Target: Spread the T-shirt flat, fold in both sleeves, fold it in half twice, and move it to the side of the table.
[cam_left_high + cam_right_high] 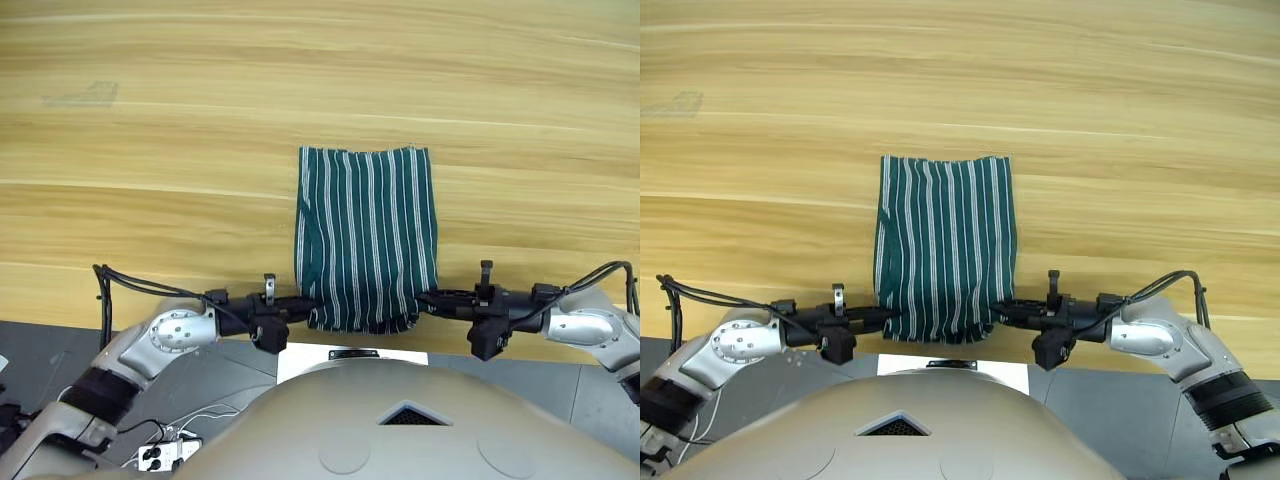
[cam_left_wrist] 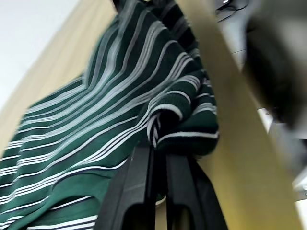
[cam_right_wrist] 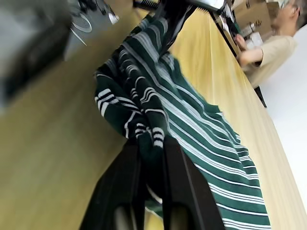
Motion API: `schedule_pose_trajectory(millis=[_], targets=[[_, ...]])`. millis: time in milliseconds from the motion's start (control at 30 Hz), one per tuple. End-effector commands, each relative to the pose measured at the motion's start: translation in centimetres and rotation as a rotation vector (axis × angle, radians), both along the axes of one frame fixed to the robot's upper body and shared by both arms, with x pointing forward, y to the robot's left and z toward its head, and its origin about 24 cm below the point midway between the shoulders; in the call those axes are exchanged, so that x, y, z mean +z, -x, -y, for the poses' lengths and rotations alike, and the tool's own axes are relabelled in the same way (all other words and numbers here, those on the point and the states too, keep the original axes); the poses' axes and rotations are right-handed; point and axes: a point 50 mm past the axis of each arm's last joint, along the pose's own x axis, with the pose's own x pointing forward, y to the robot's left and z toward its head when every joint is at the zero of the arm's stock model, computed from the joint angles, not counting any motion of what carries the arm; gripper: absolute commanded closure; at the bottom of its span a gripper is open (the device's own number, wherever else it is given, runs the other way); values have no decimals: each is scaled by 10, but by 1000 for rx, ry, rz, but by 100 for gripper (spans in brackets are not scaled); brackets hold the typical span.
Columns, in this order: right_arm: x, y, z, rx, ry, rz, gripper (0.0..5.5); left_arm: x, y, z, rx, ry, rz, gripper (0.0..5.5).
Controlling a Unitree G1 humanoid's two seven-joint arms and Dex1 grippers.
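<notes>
Surface: light wood-grain tabletop [image 1: 150, 120], boards running left–right across the head views.
Garment: dark green T-shirt w/ thin white stripes [image 1: 366, 235], folded into a narrow rectangle. Long axis and stripes run far-to-near.
Garment position: on the tabletop's near half, directly ahead of the robot, approx. centred between the two arms. The far edge lies straight and flat on the wood. The near edge sits at the table's front rim.
Near edge: rounded and bunched at both corners. In the wrist views the corners seem raised a little off the wood, but blur there makes this uncertain.
Left gripper [image 1: 303, 306]: black, at the shirt's near-left corner. It lies roughly along the front rim and points inward toward the cloth.
Left fingers [image 2: 136, 182]: pressed close together, pinching a bunched fold of striped cloth at that corner.
Right gripper [image 1: 425, 297]: black, at the shirt's near-right corner, also along the front rim, pointing inward.
Right fingers [image 3: 178, 172]: drawn close together w/ a wad of striped fabric clamped between them.
Arrangement: the grippers face each other across the shirt's width, approx. level w/ one another. Each touches its own corner, and the near edge spans the gap between them.
Rest of shirt: the panel beyond the gripped corners lies smooth on the table, side edges nearly parallel.
</notes>
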Motion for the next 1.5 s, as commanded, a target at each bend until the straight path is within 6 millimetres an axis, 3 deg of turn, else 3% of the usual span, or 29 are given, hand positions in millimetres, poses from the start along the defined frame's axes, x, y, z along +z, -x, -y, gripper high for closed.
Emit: schedule_pose_trajectory(millis=[33, 133, 200, 333, 467, 600, 767, 933, 1200, 1333, 1500], targets=[[11, 6, 5, -10, 34, -25, 525, 14, 15, -1, 19, 8, -3, 538], [12, 10, 2, -33, 23, -45, 525, 16, 16, 0, 56, 25, -14, 538], [8, 6, 3, -75, 16, -60, 525, 18, 5, -2, 111, 60, -16, 538], [-3, -32, 5, -259, -66, -45, 525, 20, -38, 0, 322, 262, -74, 538], [-13, -71, -1, -479, -212, -104, 525, 5, -77, 9, 526, 408, -229, 538], [-16, -103, -11, -624, -355, -186, 525, -14, -99, 15, 683, 455, -361, 538], [-2, -123, -30, -652, -527, -257, 525, -24, -110, 17, 779, 506, -431, 538], [10, -144, -54, -660, -642, -279, 525, -20, -115, 20, 803, 618, -444, 538], [2, -190, -71, -853, -672, -298, 525, -6, -122, 17, 828, 834, -465, 538], [-5, -202, -73, -929, -654, -294, 525, -4, -135, 13, 895, 861, -471, 538], [-14, -207, -79, -954, -596, -299, 525, -14, -141, 14, 1007, 804, -525, 538]])
